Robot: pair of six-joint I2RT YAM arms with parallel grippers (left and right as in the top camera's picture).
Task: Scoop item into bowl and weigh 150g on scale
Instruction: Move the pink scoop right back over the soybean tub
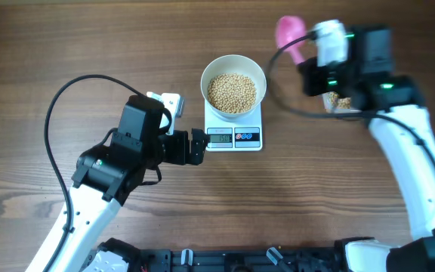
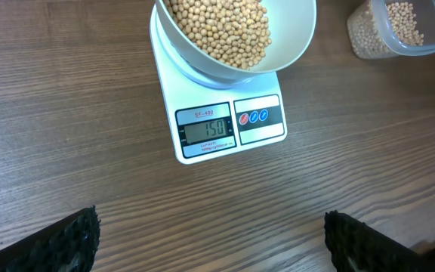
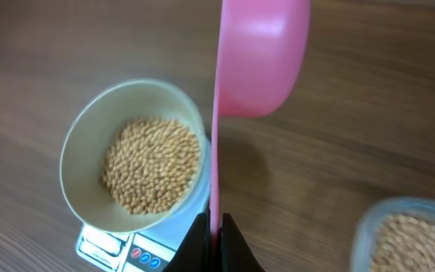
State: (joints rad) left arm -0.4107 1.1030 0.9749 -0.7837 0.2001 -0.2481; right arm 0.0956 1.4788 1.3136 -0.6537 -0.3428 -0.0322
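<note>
Beans (image 1: 232, 92) lie heaped in the white bowl (image 1: 211, 72) on the scale (image 2: 202, 94), whose display reads 150; the left gripper (image 2: 216, 245) hangs just before the display edge, jaws spread wide, empty; the right gripper (image 3: 216, 230), well off to the bowl's other side, is clamped on the pink scoop (image 3: 263, 60); the scoop's contents cannot be made out; the tub (image 3: 406, 238) is cut off by the frame.
</note>
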